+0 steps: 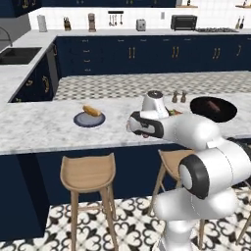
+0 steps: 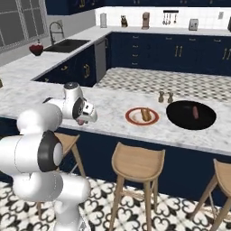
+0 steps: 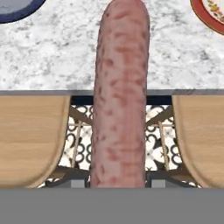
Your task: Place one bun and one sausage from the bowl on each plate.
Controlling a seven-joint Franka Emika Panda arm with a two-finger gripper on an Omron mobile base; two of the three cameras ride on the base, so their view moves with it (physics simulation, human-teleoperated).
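Sausage [image 3: 120, 94] runs lengthwise up the middle of the hand view, pink and mottled, its lower end down between the jaws, which are closed narrow on it; its rounded top end reaches over the marble counter [image 3: 65, 57]. Two wooden stools [image 3: 30, 140] sit below the counter edge to either side of it, a sliver of the dark blue-grey plate [image 3: 17, 8] at top left, a sliver of the red-rimmed plate [image 3: 210, 17] at top right. Left base view: gripper [image 1: 132, 125] held at the near edge of the counter, between the two plates; fingers themselves too small to make out. Blue-grey plate [image 1: 89, 119] lies to its left with a bun [image 1: 91, 111] on it. Black bowl [image 1: 213, 108] sits far right on the counter, one sausage in it [image 1: 212, 105]. Two small shakers [image 1: 179, 96] stand just left of the bowl. Right base view: gripper [image 2: 83, 118] low at the counter front, left of the red-rimmed plate [image 2: 142, 116], which carries a bun [image 2: 145, 114]. Bowl [image 2: 191, 114] just beside that plate on the right, sausage [image 2: 195, 112] inside.
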